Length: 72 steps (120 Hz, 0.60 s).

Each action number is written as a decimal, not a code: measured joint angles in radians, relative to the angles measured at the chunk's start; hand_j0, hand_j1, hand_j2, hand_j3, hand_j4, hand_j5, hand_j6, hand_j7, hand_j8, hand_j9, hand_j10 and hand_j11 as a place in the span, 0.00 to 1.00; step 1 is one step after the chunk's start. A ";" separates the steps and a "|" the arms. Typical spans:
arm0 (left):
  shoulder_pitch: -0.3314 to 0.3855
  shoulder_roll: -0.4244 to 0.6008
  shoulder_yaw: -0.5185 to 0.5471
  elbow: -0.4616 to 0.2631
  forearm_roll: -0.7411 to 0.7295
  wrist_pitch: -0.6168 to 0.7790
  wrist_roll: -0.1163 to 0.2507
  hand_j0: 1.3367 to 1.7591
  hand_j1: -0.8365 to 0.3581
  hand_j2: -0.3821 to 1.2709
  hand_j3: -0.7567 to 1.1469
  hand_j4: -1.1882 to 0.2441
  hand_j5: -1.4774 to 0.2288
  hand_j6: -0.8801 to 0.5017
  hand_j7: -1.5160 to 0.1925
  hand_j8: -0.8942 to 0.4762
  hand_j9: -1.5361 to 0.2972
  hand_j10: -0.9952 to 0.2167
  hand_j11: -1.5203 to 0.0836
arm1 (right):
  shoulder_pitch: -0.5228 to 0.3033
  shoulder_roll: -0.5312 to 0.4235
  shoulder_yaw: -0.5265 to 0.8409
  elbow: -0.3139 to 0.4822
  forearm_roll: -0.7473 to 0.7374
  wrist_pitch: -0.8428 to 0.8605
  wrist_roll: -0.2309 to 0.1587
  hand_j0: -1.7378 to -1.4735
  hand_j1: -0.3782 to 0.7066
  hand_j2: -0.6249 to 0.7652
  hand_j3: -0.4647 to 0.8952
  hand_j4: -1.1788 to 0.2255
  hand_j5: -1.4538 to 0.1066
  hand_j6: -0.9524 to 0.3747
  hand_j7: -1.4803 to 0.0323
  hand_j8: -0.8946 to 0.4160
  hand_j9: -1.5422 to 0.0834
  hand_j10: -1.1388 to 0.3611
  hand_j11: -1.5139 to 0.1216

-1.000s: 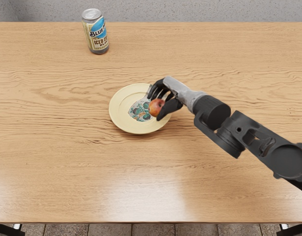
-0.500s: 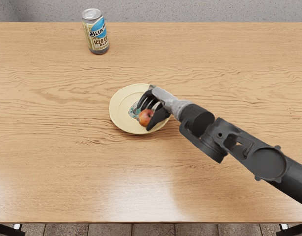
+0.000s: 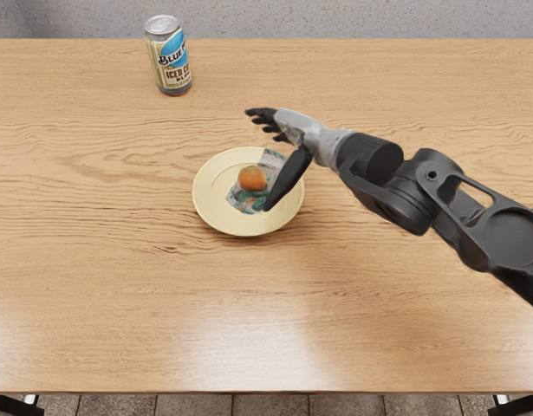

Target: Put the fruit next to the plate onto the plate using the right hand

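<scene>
Start with the table [image 3: 119,286]: wide wood, running well past the plate on every side. Your right arm [image 3: 422,195] comes in from the plate's right and reaches across to its far-right edge. The left arm doesn't show at all.

Now the plate [image 3: 210,186] itself, pale yellow with a patterned centre, sitting flat. The can [image 3: 168,54] stands upright well beyond the plate's far-left side, so it's nothing to worry about.

Your right hand [image 3: 288,143] hovers over the plate's far-right rim, fingers splayed and holding nothing. One dark digit hangs down across the right part of the plate, and its tip ends well inside the plate's near-right rim.

And there's the fruit [image 3: 251,178]: small, round, orange-red, sitting on the plate's patterned centre, free of the hand. By my read the placement itself is done, and what's left is getting clear.

Here's your risk, operator. That hanging digit sits just right of the fruit. Sweep the hand left or drop it on the way out and you could clip the fruit. It's round, so a nudge would likely roll it toward the plate's left rim, maybe over it. Drag the digit low across the right rim and you may shift the plate itself. I'd go up first, then back to the plate's right.
</scene>
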 joint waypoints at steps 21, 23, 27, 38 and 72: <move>0.017 0.000 0.001 -0.022 0.001 -0.001 0.000 0.76 0.98 0.23 0.40 0.82 0.86 0.63 0.88 0.64 0.83 0.81 0.94 | -0.017 -0.148 0.101 -0.003 0.219 0.267 0.000 0.30 0.05 0.46 0.34 0.82 0.91 0.70 0.95 0.66 0.92 0.74 0.90; 0.018 0.000 0.002 -0.023 0.002 -0.001 0.001 0.76 0.98 0.23 0.40 0.82 0.86 0.63 0.88 0.64 0.83 0.81 0.94 | -0.025 -0.162 0.120 -0.004 0.234 0.296 0.000 0.30 0.05 0.46 0.34 0.82 0.91 0.70 0.96 0.67 0.93 0.74 0.90; 0.018 0.000 0.002 -0.024 0.002 -0.001 0.002 0.76 0.98 0.23 0.40 0.82 0.86 0.63 0.88 0.64 0.83 0.81 0.94 | -0.050 -0.189 0.170 -0.006 0.261 0.356 0.000 0.30 0.05 0.46 0.34 0.82 0.91 0.70 0.96 0.67 0.93 0.74 0.91; 0.020 0.000 0.003 -0.022 0.002 -0.001 0.004 0.76 0.98 0.23 0.40 0.82 0.86 0.63 0.88 0.64 0.83 0.81 0.94 | -0.120 -0.263 0.288 -0.011 0.327 0.463 0.000 0.30 0.04 0.46 0.34 0.83 0.92 0.71 0.97 0.67 0.94 0.75 0.91; 0.047 0.000 0.004 -0.020 0.002 0.003 0.007 0.76 0.98 0.23 0.40 0.82 0.86 0.63 0.88 0.64 0.83 0.81 0.94 | -0.230 -0.390 0.468 -0.093 0.397 0.533 0.000 0.30 0.03 0.45 0.34 0.84 0.93 0.71 0.98 0.68 0.95 0.76 0.92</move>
